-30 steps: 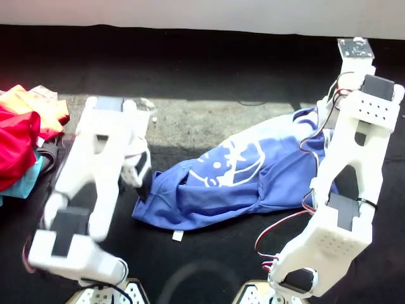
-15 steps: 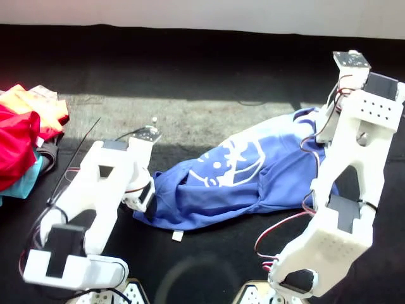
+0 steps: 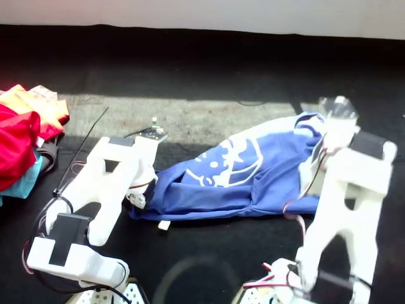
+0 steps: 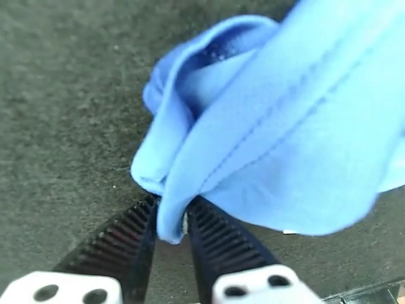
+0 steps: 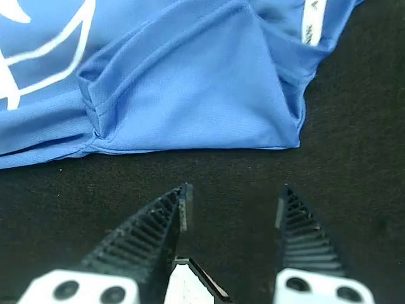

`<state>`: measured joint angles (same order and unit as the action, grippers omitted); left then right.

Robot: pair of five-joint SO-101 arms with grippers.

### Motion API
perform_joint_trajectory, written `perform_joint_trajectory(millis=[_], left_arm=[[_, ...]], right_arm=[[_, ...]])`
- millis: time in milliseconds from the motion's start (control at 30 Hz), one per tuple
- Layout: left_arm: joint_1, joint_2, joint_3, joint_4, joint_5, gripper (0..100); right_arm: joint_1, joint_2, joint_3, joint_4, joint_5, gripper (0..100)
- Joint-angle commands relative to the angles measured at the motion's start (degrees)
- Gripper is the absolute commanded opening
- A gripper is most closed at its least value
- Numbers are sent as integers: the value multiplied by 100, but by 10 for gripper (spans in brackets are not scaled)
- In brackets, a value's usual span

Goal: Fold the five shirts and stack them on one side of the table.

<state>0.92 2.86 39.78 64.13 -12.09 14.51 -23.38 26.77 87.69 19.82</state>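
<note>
one blue shirt (image 3: 253, 171) | black table (image 3: 190, 57), sunlit strip (image 3: 202, 117) | white wall (image 3: 190, 11) behind

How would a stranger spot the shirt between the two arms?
On the dark table, look at the middle. The blue shirt lies crumpled there, one corner in the left gripper. Its blue cloth and white print set it apart from the red and orange pile.

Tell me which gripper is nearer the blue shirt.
Left. The left gripper has its jaws shut on the blue shirt at its edge; the right gripper, jaws open, sits just off its hem.
</note>
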Motion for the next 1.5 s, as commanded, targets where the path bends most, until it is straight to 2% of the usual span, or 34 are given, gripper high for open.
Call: perform_joint_trajectory(millis=[0, 200, 467, 800, 1233, 1333, 1467], left_arm=[[-13, 31, -119, -97, 422, 9], [-4, 40, -268, -79, 536, 10], [13, 92, -224, -114, 536, 11], [13, 101, -119, -193, 536, 10], [22, 101, -101, -202, 545, 10], [22, 101, -101, -202, 545, 11], [22, 101, -101, -202, 545, 11]], right_arm=[[-84, -673, 1420, -1200, -35, 216], [-101, -813, 1956, -2703, -44, 216], [-681, -655, 1938, -3591, -316, 216], [-602, 1516, 743, -3635, -316, 215], [-558, 2396, -338, -3635, -290, 211], [-558, 2607, -418, -3635, -290, 152], [-549, 2668, -409, -3635, -290, 2]])
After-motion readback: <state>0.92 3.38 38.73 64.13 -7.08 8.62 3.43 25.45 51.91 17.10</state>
